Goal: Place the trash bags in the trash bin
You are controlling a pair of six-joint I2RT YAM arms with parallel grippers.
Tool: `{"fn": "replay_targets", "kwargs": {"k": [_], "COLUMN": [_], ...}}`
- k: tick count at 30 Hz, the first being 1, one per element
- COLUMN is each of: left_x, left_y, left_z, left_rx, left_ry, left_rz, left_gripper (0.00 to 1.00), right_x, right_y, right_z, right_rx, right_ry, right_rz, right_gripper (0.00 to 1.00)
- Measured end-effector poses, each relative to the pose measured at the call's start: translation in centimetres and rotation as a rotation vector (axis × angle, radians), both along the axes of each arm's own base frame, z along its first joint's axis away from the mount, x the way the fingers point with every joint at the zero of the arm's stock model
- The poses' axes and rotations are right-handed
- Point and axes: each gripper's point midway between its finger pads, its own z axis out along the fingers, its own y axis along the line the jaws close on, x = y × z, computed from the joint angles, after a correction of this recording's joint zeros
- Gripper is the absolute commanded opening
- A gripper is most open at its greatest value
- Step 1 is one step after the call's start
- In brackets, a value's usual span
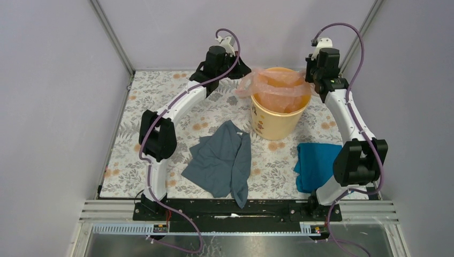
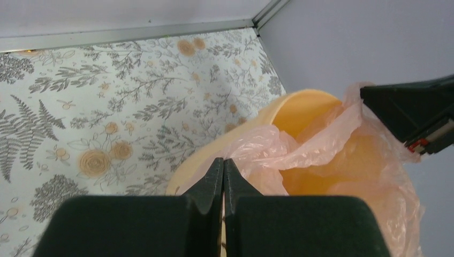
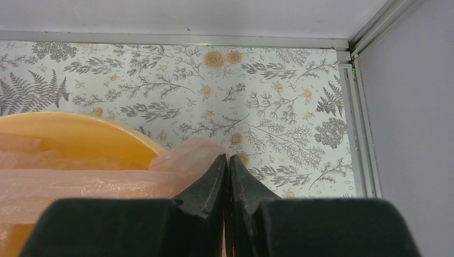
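Pink-peach film of the trash bag [image 1: 274,85] drapes over the mouth of the trash bin [image 1: 275,122] in the top view. It is stretched between the left gripper [image 1: 243,71] and the right gripper [image 1: 312,80] at opposite sides of the rim. A grey-blue cloth [image 1: 222,158] and a bright blue cloth [image 1: 316,165] lie on the floral table [image 1: 160,107], well in front of both.

Left wrist view: the left fingers [image 2: 206,184] are pressed together, the film's edge caught at their tips, the bin just beyond them to the right.

Right wrist view: the right fingers [image 3: 209,182] pinch a bulge of film, the bin's rim just left of their tips.
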Motion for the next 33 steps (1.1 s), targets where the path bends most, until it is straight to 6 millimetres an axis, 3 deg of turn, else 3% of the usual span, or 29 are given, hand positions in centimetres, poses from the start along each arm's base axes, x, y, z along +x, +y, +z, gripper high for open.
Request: {"fn": "replay_targets", "kwargs": {"k": [5, 11, 17, 20, 23, 26, 30, 33], "left_x": [2.4, 3.0, 1.7, 0.1, -1.6, -2.5, -3.1, -3.4], "left_y": [-0.6, -1.2, -1.7, -1.3, -0.7, 0.3, 2.4, 4.6], "left_z": [-0.4, -3.3, -6.8, -9.9, -11.4, -10.9, -7.3, -3.8], "left_rx": [-0.053, -0.085, -0.105, -0.088, -0.063, -0.025, 0.005, 0.021], "left_ry": [0.025, 0.113, 0.208, 0.281, 0.330, 0.339, 0.288, 0.228], "left_rz": [0.021, 0.024, 0.000, -0.008, -0.018, -0.017, 0.013, 0.059], "left_gripper": [0.00, 0.00, 0.00, 0.00, 0.16, 0.37, 0.70, 0.83], "right_x": [1.3, 2.0, 2.0, 1.7, 0.7, -0.9, -3.4, -5.5], "right_y": [-0.3, -0.8, -1.4, -1.5, -1.9, -2.4, -3.2, -4.0], "right_z": [-0.6, -2.2, -3.3, -3.6, -3.8, -4.0, -2.9, -0.9], "right_rx": [0.004, 0.023, 0.074, 0.105, 0.143, 0.177, 0.200, 0.207], "right_ry": [0.003, 0.032, 0.039, 0.037, 0.060, 0.101, 0.131, 0.109], "right_rz": [-0.009, -0.031, -0.064, -0.080, -0.097, -0.140, -0.224, -0.294], "right_gripper": [0.13, 0.13, 0.21, 0.32, 0.49, 0.66, 0.88, 0.95]}}
